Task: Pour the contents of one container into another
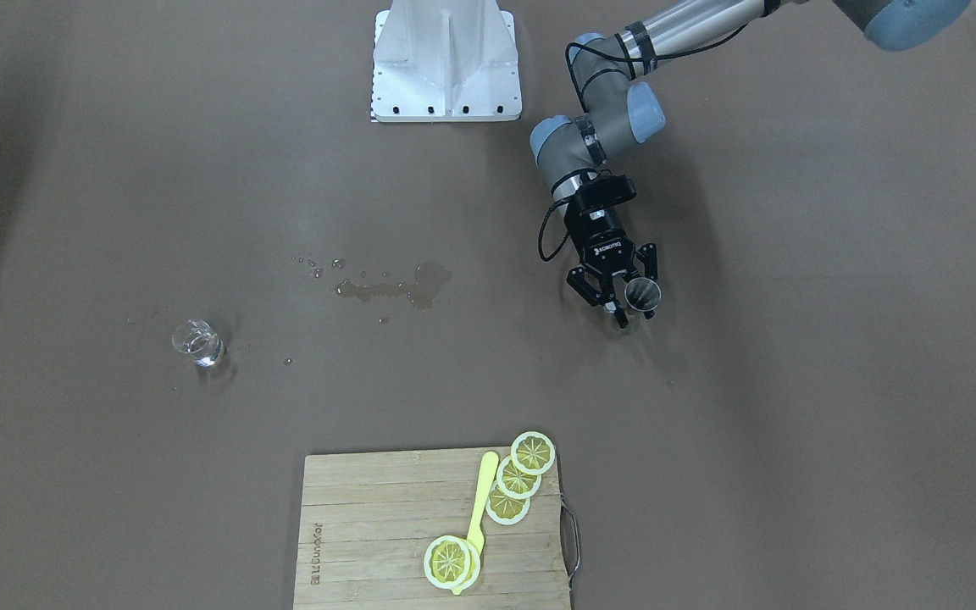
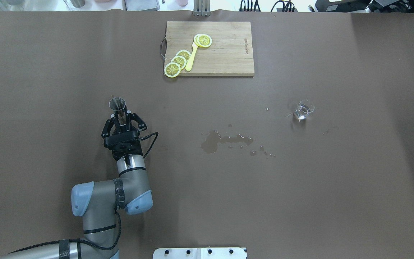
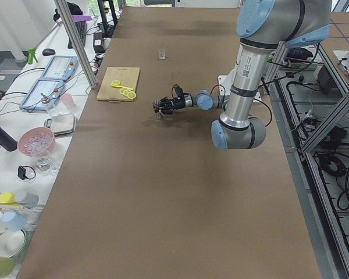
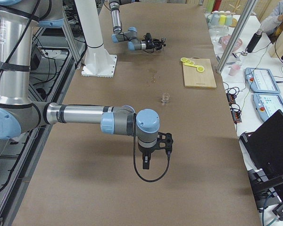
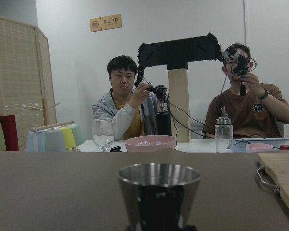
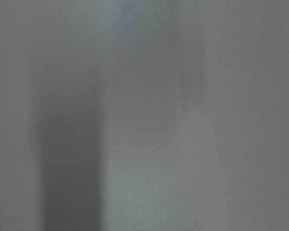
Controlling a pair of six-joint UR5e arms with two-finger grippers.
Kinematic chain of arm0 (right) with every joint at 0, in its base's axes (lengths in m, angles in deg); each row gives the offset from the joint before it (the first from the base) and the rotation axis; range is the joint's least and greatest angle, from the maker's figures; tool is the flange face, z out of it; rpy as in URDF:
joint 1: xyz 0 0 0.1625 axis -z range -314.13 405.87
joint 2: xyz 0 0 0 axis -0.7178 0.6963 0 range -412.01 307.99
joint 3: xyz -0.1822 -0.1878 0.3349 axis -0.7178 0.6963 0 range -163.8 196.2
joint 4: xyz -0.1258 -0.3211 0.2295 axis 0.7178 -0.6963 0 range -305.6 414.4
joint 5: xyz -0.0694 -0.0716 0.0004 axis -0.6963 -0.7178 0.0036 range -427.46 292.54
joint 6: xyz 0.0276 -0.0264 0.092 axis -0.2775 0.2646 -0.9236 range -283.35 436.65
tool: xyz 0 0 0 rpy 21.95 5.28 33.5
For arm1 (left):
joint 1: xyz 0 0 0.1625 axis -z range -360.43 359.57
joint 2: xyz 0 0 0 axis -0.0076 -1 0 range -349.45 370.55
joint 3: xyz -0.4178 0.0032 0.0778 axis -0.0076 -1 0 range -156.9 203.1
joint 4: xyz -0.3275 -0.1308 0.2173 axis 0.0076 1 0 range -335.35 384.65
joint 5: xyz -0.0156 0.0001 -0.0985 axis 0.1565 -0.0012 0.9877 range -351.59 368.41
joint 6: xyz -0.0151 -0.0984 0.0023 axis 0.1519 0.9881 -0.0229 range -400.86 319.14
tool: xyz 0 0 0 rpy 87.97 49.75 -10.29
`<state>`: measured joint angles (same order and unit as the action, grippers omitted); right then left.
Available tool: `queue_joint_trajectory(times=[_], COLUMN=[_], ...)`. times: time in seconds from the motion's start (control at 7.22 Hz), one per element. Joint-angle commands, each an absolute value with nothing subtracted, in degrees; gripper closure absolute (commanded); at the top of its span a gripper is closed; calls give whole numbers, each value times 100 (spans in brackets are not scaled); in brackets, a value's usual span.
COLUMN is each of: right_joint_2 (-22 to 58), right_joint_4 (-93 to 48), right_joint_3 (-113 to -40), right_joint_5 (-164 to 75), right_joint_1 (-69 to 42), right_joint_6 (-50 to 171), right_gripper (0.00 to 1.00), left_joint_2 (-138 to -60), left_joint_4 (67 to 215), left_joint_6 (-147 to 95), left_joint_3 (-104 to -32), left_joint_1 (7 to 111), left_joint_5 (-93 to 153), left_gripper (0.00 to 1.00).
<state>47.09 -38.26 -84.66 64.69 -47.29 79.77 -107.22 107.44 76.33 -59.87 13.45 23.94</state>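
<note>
The grey steel jigger [image 2: 117, 104] stands upright on the brown table, left of centre. My left gripper [image 2: 120, 116] reaches in level from behind it and is opening around the lower part of the jigger [image 1: 642, 294]. In the left wrist view the jigger's upper cone [image 5: 159, 185] fills the lower middle. The clear glass tumbler [image 2: 303, 110] stands alone far to the right, holding a little water. My right gripper [image 4: 146, 162] shows only in the exterior right view, pointing down over the table's near end. I cannot tell whether it is open or shut.
A puddle with scattered drops [image 2: 214, 141] lies mid-table between jigger and tumbler. A wooden cutting board [image 2: 228, 57] at the far edge carries lemon slices [image 2: 178, 62] and a yellow spoon [image 2: 191, 59]. The right wrist view is a blank grey blur.
</note>
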Motion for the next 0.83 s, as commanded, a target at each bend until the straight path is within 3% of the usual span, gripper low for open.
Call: queue_joint_trajectory(times=[0.0,0.14,0.69], right_joint_2=[4722,4731,4731], right_joint_4=[-3832,-3833,-3833], right_joint_3=[-8444,-8469,-8470], right_joint_5=[6473,6473,6464], right_joint_1=[-4729,-4729,-4729], right_joint_6=[8069,8035,8025], right_gripper=[0,0,0], left_joint_2=[-10722,-10713,-10451], left_joint_4=[10744,10735,10735], left_joint_6=[7639,7647,7647], left_joint_3=[-5987,-5987,-6512], left_joint_1=[1345,1345,1293], left_joint_5=[2361,2335,2256], left_gripper=[47,2,1])
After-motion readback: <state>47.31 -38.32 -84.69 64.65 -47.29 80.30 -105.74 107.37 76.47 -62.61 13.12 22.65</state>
